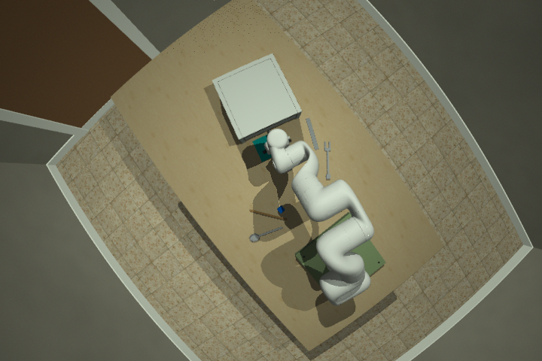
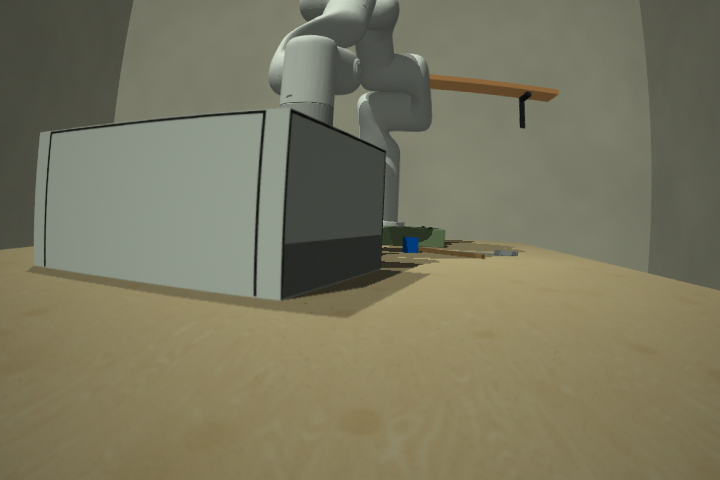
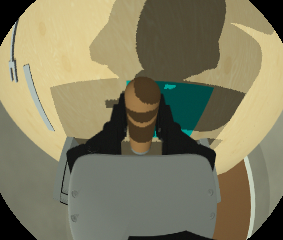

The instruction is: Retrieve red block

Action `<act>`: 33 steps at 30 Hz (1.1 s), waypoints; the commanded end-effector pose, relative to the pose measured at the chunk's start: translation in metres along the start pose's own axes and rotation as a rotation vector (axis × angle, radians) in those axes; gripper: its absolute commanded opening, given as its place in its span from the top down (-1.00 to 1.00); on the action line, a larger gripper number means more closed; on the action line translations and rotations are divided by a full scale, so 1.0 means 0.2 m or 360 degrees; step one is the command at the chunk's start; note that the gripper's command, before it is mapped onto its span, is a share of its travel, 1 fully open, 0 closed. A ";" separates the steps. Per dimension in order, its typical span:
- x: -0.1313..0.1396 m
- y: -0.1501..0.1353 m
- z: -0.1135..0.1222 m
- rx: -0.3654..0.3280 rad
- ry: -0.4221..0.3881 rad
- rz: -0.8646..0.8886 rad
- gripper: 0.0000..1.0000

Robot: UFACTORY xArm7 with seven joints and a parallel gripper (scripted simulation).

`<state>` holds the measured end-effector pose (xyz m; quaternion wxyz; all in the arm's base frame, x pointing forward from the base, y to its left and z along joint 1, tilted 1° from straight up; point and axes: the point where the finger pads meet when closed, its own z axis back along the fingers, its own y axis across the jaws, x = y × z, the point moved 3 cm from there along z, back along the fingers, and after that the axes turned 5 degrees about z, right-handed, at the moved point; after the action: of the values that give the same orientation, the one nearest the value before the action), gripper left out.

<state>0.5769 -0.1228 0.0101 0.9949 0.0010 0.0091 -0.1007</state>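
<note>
The grey cabinet [image 1: 257,98] stands on the table and also shows in the exterior view [image 2: 202,203]. The red block is in no view. The teal square [image 1: 260,147] lies on the table at the cabinet's front edge, partly under the arm's wrist; in the wrist view [image 3: 188,103] it lies just beyond the fingers. My gripper [image 3: 141,102] is shut on a brown banded wooden rod [image 3: 143,110], seen end-on, and hangs over the teal square's edge next to the cabinet. In the top view the arm's wrist [image 1: 278,142] hides the fingers.
A blue block [image 1: 281,209], a wooden stick [image 1: 266,213] and a grey spoon [image 1: 263,234] lie towards the arm's green base plate [image 1: 339,250]. A grey bar [image 1: 312,133] and a fork [image 1: 327,159] lie right of the cabinet. A wall shelf [image 2: 491,88] hangs behind.
</note>
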 end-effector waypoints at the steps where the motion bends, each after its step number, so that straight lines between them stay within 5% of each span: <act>1: 0.01 0.00 0.01 0.0000 -0.0009 0.0001 1.00; 33: -0.01 0.00 0.01 0.0000 -0.0009 0.0001 1.00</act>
<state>0.5740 -0.1212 0.0102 0.9949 0.0011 0.0089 -0.1002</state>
